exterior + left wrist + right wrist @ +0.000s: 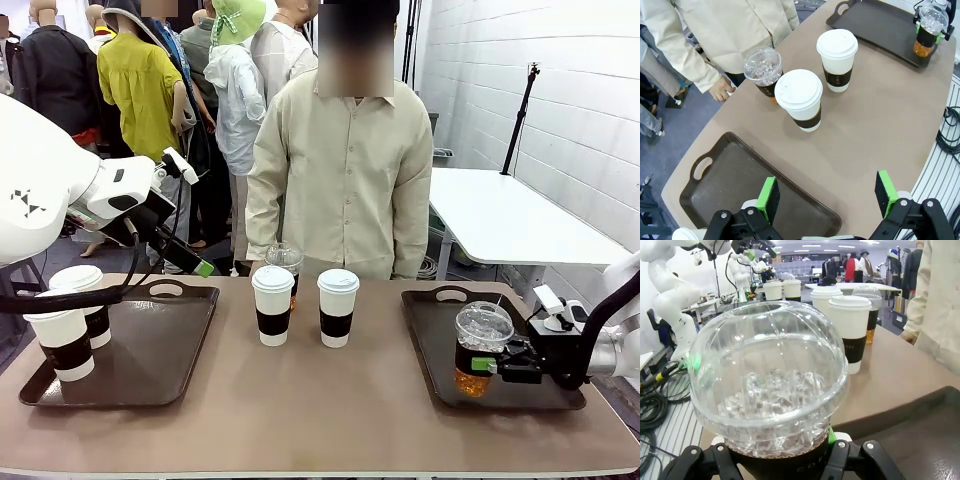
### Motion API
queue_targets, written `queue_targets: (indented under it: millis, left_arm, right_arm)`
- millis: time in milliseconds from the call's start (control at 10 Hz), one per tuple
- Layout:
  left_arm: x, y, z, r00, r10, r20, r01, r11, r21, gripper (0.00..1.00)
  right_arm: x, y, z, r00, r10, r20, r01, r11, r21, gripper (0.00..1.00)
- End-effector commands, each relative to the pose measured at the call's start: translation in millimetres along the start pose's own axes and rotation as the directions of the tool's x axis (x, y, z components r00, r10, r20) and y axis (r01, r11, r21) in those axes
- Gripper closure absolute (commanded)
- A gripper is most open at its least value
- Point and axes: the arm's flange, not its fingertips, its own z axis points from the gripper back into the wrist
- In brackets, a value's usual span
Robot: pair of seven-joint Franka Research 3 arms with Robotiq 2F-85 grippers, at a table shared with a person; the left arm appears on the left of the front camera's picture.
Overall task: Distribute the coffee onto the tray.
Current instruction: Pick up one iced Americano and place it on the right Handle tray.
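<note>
Coffee distribution is at the placing step: a dome-lidded cup [478, 350] is clamped in the right jaws over the right tray [430, 330]. The left jaws stand apart above the left tray [740, 175]. Release is called for next; three cups [272, 305] are left mid-counter [300, 420].

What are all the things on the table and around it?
white lidded paper cups with black sleeves: four; two mid-table, two on the left tray
clear plastic dome-lidded cups of amber drink: two; one behind the middle cups, one at the right tray
dark brown handled trays: two; table's left and right ends
brown table: one
white table: one; back right
person in a beige shirt: one; far side
left end effector: open, over the left tray
right end effector: shut on a dome-lidded cup
</note>
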Motion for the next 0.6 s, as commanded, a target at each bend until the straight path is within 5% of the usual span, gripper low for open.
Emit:
queue_targets:
  millis: [0, 500]
  left_arm:
    - [0, -1, 0, 1.000, 0.004, -0.007, -0.004, 1.000, -0.003, 0.00]
    - [0, -1, 0, 1.000, 0.004, -0.007, -0.004, 1.000, -0.003, 0.00]
  right_arm:
    - [-6, -13, 4, 0.998, 0.043, 0.035, -0.042, 0.999, -0.019, 0.34]
    - [-15, -30, 3, 0.999, 0.031, 0.039, -0.029, 0.998, -0.053, 0.34]
